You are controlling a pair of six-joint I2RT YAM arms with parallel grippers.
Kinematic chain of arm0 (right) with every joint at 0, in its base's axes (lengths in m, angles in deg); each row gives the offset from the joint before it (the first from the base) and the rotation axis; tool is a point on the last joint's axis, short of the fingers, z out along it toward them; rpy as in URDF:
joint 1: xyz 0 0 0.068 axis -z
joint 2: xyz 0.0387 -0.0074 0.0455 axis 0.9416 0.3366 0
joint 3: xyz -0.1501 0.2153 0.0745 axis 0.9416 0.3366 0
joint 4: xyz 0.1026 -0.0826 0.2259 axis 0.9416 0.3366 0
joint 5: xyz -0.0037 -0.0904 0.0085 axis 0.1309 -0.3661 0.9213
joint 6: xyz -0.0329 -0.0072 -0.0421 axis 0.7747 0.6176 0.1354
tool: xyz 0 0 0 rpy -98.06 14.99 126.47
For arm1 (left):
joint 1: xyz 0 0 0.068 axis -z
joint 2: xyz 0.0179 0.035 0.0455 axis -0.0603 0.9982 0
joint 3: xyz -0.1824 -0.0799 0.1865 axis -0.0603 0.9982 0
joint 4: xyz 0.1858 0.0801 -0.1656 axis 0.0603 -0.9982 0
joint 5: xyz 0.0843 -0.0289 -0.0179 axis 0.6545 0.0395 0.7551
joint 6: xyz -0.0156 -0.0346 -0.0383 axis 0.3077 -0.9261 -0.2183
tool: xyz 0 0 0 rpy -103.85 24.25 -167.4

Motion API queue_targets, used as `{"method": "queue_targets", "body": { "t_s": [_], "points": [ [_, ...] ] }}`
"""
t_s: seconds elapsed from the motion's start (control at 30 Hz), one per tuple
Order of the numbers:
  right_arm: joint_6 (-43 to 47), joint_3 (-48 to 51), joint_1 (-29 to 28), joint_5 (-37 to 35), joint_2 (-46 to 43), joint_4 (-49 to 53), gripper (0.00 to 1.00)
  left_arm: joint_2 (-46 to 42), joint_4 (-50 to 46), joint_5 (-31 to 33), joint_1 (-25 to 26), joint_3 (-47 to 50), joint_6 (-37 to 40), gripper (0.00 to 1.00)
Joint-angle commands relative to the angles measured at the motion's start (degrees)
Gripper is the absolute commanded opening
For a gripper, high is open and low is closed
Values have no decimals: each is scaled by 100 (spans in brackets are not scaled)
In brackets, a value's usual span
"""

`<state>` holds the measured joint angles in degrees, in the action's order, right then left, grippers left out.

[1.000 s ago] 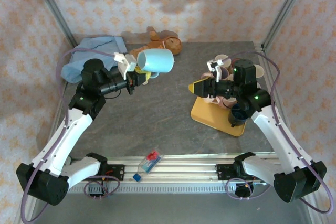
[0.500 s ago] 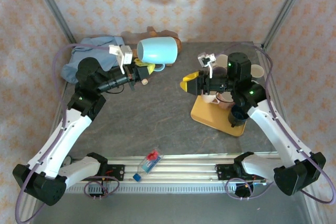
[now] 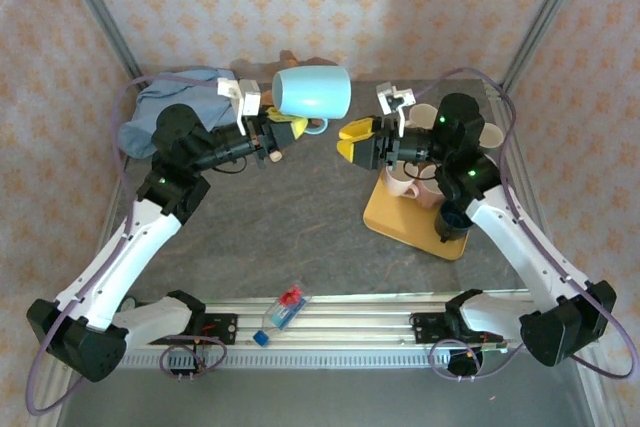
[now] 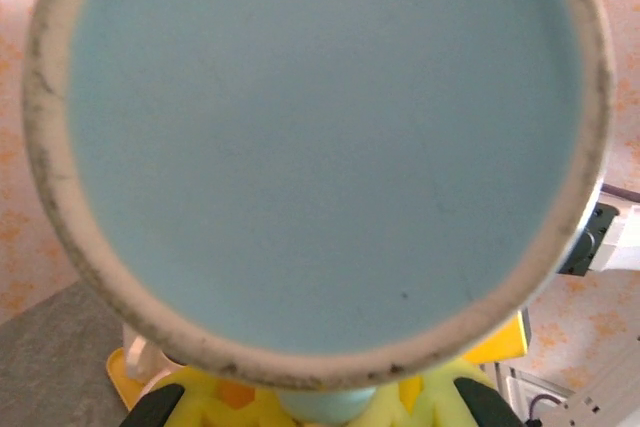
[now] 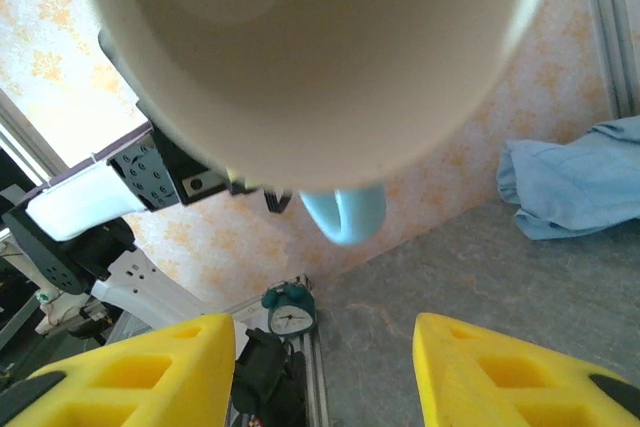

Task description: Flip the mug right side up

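The left claw clamps the blue mug by its handle, sideways above the table's far edge, mouth facing the half-open, empty right claw, seemingly for a handover.

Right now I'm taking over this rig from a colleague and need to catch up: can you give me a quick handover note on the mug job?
The left gripper is shut on the blue mug, by its handle.
The right gripper is open and empty, close to the mug's mouth.
The mug is held clear of the table, on its side, mouth towards the right gripper.
Done: mug picked up.
Left: turn it mouth up and set it down.
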<state>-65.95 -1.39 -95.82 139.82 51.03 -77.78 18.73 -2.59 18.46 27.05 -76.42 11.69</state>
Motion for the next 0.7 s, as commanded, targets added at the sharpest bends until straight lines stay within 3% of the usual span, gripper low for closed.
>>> {"method": "queue_targets", "body": {
  "t_s": [0.0,0.67],
  "points": [
    [-239,-51,-73,65,-9,-720,50,-75,654,41,156,-247,-65,0],
    [-1512,460,-333,-853,-8,-2584,47,-97,1346,776,533,17,-504,0]
  ]
}}
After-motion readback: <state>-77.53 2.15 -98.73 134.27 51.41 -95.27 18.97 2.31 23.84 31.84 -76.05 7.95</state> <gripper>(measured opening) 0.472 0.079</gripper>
